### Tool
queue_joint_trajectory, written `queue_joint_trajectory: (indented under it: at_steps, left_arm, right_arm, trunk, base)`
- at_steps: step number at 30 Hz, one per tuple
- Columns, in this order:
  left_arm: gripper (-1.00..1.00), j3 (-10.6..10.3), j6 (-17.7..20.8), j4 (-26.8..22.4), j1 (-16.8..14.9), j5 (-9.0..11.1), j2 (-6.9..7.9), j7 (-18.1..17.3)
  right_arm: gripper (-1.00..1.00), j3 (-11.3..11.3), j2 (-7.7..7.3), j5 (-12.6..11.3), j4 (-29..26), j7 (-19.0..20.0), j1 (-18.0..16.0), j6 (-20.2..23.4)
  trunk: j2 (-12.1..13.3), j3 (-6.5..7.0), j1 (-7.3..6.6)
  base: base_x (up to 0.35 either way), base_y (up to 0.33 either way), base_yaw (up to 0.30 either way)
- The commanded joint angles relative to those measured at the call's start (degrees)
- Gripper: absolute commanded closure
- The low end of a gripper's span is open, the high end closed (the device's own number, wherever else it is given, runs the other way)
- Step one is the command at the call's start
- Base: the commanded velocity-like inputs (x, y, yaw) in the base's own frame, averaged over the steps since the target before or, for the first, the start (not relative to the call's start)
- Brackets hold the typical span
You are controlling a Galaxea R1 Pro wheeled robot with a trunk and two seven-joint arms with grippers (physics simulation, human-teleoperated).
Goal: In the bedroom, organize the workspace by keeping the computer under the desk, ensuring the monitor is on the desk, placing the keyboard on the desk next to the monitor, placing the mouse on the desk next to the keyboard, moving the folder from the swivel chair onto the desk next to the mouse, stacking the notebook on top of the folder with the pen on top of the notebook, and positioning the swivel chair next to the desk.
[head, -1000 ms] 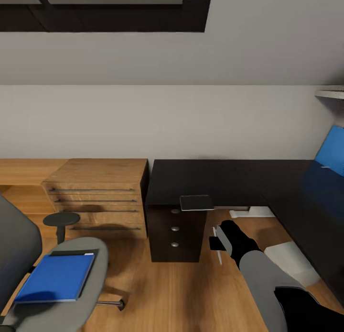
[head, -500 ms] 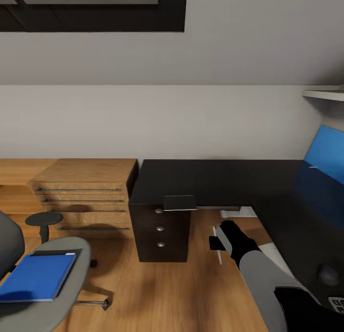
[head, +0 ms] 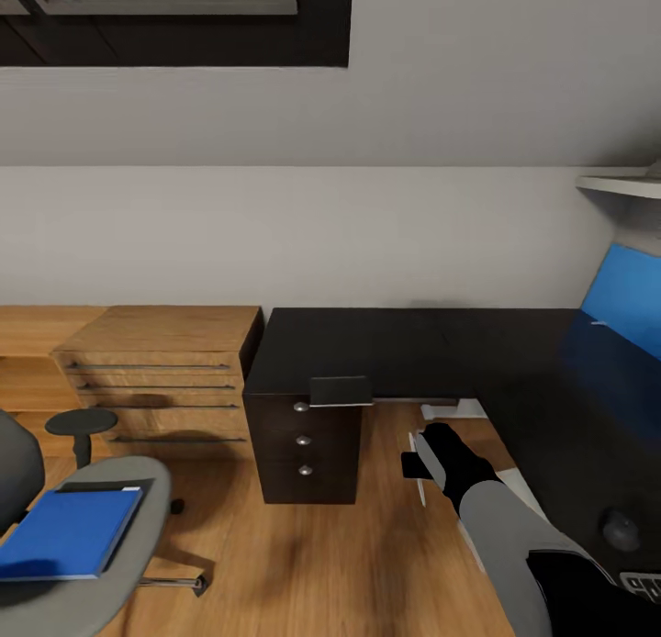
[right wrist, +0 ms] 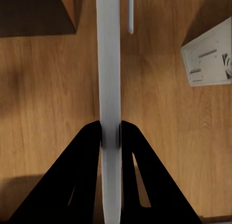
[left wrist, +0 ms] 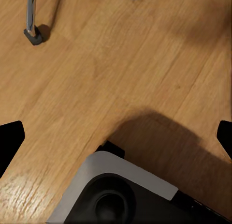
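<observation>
The grey swivel chair (head: 147,545) stands at the lower left with the blue folder (head: 69,531) flat on its seat. The greyish notebook (head: 341,390) lies at the front edge of the black desk (head: 431,348), above the drawer unit. Near the desk's right end sit the black mouse (head: 621,528) and a corner of the keyboard (head: 645,585). My right gripper (head: 418,465) hangs over the floor in front of the desk, shut on the pale pen (right wrist: 110,79). A light grey computer case (right wrist: 208,59) stands on the floor nearby. My left gripper (left wrist: 116,139) is open above the floor. The monitor is out of view.
Low wooden drawers (head: 165,371) adjoin the desk's left end. A blue back panel (head: 624,297) and a white shelf (head: 620,184) are at the right. A dark-framed skylight (head: 174,17) sits above. A chrome chair leg with castor (left wrist: 31,25) lies near my left gripper.
The camera has swung right, so the whole scene has shifted left, and the mouse and keyboard corner have come into view. My right gripper holds the pen as before.
</observation>
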Motion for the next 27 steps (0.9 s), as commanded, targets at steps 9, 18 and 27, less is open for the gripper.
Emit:
queue_joint_trajectory:
  at_steps: [9,18,27]
  left_arm:
    - [-1.00,0.08,0.03,-2.12,0.02,0.44,-2.49,-0.72]
    - [-1.00,-2.49,0.54,-7.41,0.02,-13.75,-5.78,2.68]
    - [-1.00,-2.65,0.96,-11.93,0.02,-15.02,-7.77,4.24]
  right_arm:
    - [1.00,-0.31,0.06,-0.43,-0.16,-0.53,-0.02,-0.58]
    - [1.00,-0.48,0.06,-0.44,-0.42,-0.62,-0.02,-0.50]
    - [1.00,-0.57,0.07,-0.44,-0.51,-0.59,-0.04,-0.53]
  trunk:
    - [3.59,1.57,-1.98]
    - [7.20,3.19,-3.96]
    - [10.81,4.80,-5.93]
  base:
    - [0.000,0.000,0.000]
    - [0.000,0.000,0.000]
    - [0.000,0.000,0.000]
